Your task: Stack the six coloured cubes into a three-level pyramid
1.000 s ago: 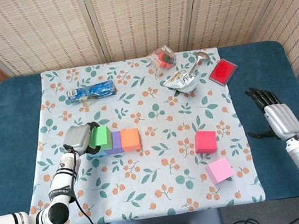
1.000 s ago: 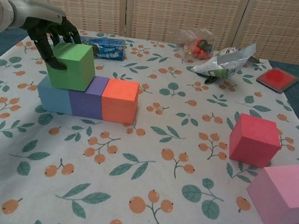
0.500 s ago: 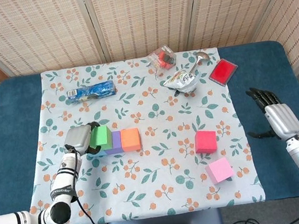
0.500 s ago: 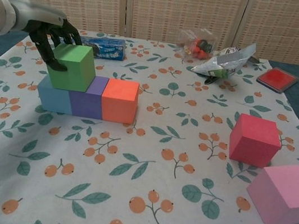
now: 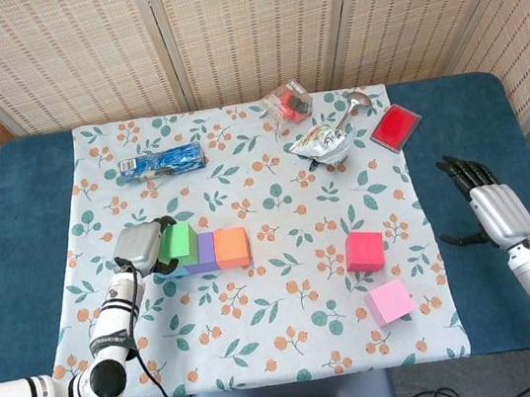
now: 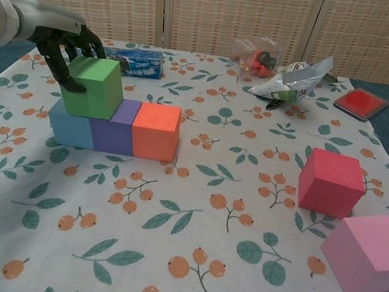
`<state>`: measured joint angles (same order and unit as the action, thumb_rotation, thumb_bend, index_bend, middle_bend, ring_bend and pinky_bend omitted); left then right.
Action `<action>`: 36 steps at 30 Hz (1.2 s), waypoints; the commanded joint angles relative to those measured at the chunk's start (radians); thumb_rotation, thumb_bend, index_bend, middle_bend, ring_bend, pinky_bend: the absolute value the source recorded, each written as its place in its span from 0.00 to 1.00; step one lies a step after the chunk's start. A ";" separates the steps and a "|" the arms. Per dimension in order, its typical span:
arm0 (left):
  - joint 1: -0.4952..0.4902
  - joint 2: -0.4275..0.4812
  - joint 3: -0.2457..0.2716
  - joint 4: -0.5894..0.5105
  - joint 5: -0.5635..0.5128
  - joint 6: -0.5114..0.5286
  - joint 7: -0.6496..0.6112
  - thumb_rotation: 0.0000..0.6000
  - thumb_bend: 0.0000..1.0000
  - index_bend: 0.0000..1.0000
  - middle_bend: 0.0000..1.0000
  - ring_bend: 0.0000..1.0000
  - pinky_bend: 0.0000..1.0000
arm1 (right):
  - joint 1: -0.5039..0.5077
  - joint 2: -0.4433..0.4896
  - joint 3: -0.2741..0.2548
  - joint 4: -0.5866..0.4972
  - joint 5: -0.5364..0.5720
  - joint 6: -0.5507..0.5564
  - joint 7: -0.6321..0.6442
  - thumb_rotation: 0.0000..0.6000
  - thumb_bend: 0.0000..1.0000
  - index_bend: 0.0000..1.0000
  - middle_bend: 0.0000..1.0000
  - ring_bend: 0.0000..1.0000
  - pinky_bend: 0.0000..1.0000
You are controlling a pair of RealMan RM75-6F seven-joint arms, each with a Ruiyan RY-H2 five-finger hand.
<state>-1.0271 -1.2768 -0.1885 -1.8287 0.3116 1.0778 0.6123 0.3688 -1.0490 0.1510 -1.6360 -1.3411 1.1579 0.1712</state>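
On the flowered cloth (image 6: 183, 263) I see a row of three cubes pressed side to side: the blue cube (image 6: 70, 126) at the left end, the purple cube (image 6: 114, 129) in the middle, the orange cube (image 6: 156, 130) at the right. The green cube (image 6: 94, 86) sits on a second level, resting over the blue cube and overlapping the left part of the purple one, its faces roughly square to the row. The red cube (image 6: 331, 182) stands well apart to the right, and the pink cube (image 6: 372, 253) lies just in front of it, turned slightly askew.

My left hand (image 6: 68, 44) reaches in from the left edge; its dark fingers (image 6: 72, 79) curl round the far and near faces of the green cube and grip it. In the head view the same hand (image 5: 142, 245) covers the left end of the row. My right hand (image 5: 491, 205) hovers over the bare blue tabletop (image 5: 454, 130) beyond the cloth's right edge, fingers straight and apart, holding nothing.

At the far side of the cloth lie a blue wrapper (image 6: 138, 62), a clear bag of small items (image 6: 256, 55), a crumpled silver packet (image 6: 294, 79) and a flat red case (image 6: 362, 103). None of these lies between the row and the two loose cubes.
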 commanded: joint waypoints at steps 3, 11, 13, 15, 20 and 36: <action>-0.002 -0.003 0.000 0.002 -0.006 -0.003 0.004 1.00 0.32 0.21 0.24 0.27 0.38 | -0.001 0.000 0.001 0.000 0.001 0.000 0.001 1.00 0.00 0.00 0.00 0.00 0.00; -0.002 -0.001 -0.002 -0.009 -0.015 0.002 0.011 1.00 0.31 0.14 0.18 0.21 0.38 | -0.003 0.001 0.000 0.001 -0.003 0.001 0.006 1.00 0.00 0.00 0.00 0.00 0.00; -0.002 0.000 -0.002 -0.014 -0.016 0.004 0.012 1.00 0.31 0.12 0.16 0.20 0.38 | -0.004 0.001 0.000 0.001 -0.004 0.002 0.009 1.00 0.00 0.00 0.00 0.00 0.00; -0.002 0.002 -0.002 -0.019 -0.016 0.008 0.015 1.00 0.31 0.10 0.14 0.18 0.38 | -0.005 0.002 0.000 0.001 -0.006 0.003 0.012 1.00 0.00 0.00 0.00 0.00 0.00; 0.003 0.009 -0.004 -0.043 -0.010 0.016 0.012 1.00 0.30 0.01 0.04 0.03 0.32 | -0.008 0.004 -0.001 0.001 -0.011 0.007 0.018 1.00 0.00 0.00 0.00 0.00 0.00; 0.011 0.134 0.049 -0.068 0.132 -0.124 0.020 1.00 0.29 0.08 0.03 0.00 0.13 | -0.012 0.058 0.018 -0.037 -0.029 0.034 0.025 1.00 0.00 0.00 0.00 0.00 0.00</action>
<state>-1.0104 -1.1698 -0.1605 -1.9132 0.4195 1.0076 0.6268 0.3575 -1.0025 0.1639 -1.6618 -1.3670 1.1844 0.2031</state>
